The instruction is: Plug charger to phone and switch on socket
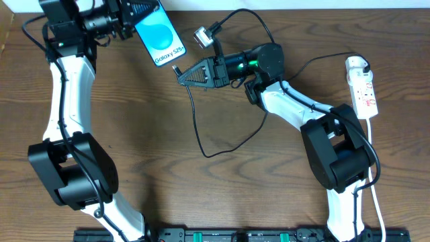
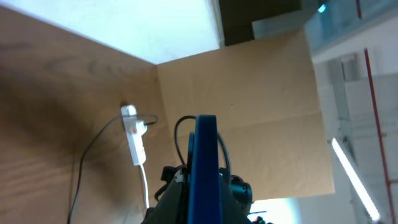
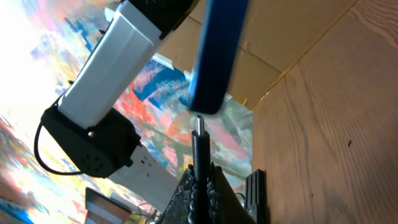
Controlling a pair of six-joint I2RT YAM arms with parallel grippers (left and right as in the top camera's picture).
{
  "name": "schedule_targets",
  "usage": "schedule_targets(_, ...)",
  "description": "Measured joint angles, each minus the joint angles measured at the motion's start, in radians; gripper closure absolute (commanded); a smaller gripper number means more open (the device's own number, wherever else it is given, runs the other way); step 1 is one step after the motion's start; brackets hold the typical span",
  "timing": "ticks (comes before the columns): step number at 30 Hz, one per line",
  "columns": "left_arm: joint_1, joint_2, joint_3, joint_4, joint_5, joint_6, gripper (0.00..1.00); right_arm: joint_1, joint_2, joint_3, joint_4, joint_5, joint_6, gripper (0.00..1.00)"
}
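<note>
My left gripper [image 1: 138, 15] is shut on the phone [image 1: 160, 39] and holds it above the table at the back, its blue "Galaxy" screen facing up. In the left wrist view the phone [image 2: 204, 168] shows edge-on between the fingers. My right gripper [image 1: 184, 74] is shut on the charger's small plug tip [image 3: 198, 126], which points at the phone's lower end [image 3: 214, 56], a small gap apart. The black cable [image 1: 201, 134] loops over the table. The white socket [image 1: 363, 87] lies at the right, with the white plug head [image 1: 357, 65] in its far end.
A small silver-and-black camera is mounted on the right wrist. The socket's white cord [image 1: 373, 181] runs down the right side toward the front edge. The black arm bases [image 1: 235, 235] stand along the front.
</note>
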Motion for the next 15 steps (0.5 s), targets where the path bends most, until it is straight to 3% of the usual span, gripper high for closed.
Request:
schedule_targets(5, 0.0, 0.0, -0.013, -0.089, -0.018, 0.062, 0.93, 0.0, 0.0, 0.0, -0.012, 0.0, -0.006, 0.98)
schedule_targets(15, 0.0, 0.0, -0.013, -0.096, -0.019, 0.113, 0.93, 0.0, 0.0, 0.0, -0.014, -0.005, -0.009, 0.98)
